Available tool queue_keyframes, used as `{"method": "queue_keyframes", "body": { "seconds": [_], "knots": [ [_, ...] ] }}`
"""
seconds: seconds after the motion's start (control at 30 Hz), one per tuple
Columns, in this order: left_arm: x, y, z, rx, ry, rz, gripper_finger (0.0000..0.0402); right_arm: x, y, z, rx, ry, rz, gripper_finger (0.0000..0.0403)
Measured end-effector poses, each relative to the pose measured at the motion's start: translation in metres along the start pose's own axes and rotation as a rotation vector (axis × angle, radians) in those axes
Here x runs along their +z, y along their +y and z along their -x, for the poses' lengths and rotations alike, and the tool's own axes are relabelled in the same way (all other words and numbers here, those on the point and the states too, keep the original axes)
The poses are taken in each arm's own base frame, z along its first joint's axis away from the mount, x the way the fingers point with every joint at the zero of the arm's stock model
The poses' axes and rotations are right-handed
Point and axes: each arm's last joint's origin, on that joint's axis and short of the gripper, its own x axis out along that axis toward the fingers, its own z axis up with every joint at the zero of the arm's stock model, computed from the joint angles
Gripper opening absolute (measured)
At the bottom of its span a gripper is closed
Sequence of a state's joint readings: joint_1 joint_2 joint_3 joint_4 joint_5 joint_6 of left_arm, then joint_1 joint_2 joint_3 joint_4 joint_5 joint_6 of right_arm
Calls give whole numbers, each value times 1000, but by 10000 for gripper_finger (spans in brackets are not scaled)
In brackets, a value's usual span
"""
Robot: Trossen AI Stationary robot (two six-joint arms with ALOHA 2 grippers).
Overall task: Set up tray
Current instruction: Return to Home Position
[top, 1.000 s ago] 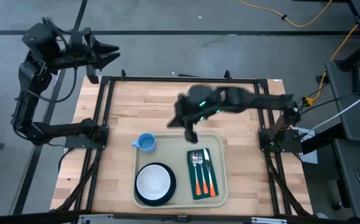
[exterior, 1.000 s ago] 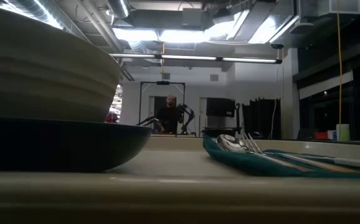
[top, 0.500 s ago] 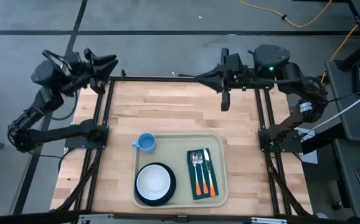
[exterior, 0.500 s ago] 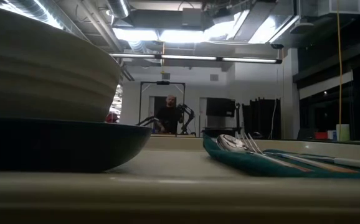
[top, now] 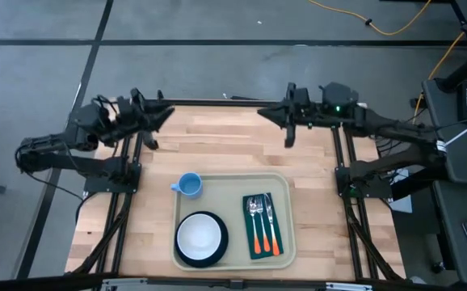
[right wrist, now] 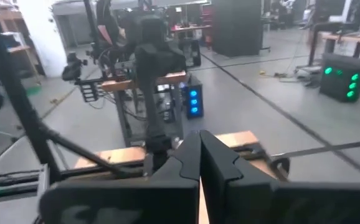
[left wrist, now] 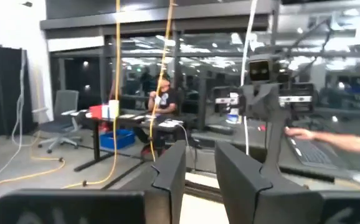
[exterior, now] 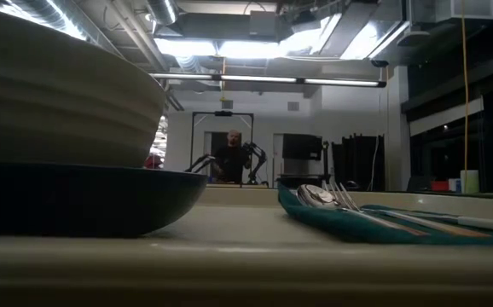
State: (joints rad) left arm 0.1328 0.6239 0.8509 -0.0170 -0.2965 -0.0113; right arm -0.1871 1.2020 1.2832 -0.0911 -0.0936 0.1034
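Wooden table (top: 217, 145) holds the laid tray (top: 227, 190) near its front edge; homing, left gripper (top: 159, 115) parted, right gripper (top: 267, 113) closed, both empty along the back edge, need only settle.

The left arm (top: 56, 150) sits folded at the left of the high view. Its lower link runs from the base out toward the frame's left edge, and its forearm doubles back toward the centre. The left gripper (top: 162, 115) points right, in the upper left part of the frame. In the left wrist view its 2 fingers (left wrist: 170, 171) stand apart, with a clear gap between them. The right arm (top: 395, 131) is folded the same way at the right of the high view, and the right gripper (top: 262, 113) points left, above the frame's centre. In the right wrist view its 2 fingers are pressed together along a thin seam.
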Motion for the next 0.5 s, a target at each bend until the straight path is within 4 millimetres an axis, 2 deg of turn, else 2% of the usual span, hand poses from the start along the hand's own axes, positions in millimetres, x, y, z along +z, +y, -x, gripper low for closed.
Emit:
{"method": "queue_keyframes", "body": {
  "seconds": [0.17, 0.27, 0.37, 0.5],
  "knots": [
    [-28, -9, 3, -26, 55, -27, 60, -54, -12, 25, -1, 2, -66, 3],
    [-44, -11, 5, -29, 58, -24, 47, -84, -16, 34, 72, -3, -28, 3],
    [-62, -12, 8, -58, 70, -28, 36, -111, -16, 41, 173, -4, 36, 3],
    [-90, -11, 11, -92, 137, -31, 28, -143, -20, 43, 163, 31, -10, 3]
  ]
}}
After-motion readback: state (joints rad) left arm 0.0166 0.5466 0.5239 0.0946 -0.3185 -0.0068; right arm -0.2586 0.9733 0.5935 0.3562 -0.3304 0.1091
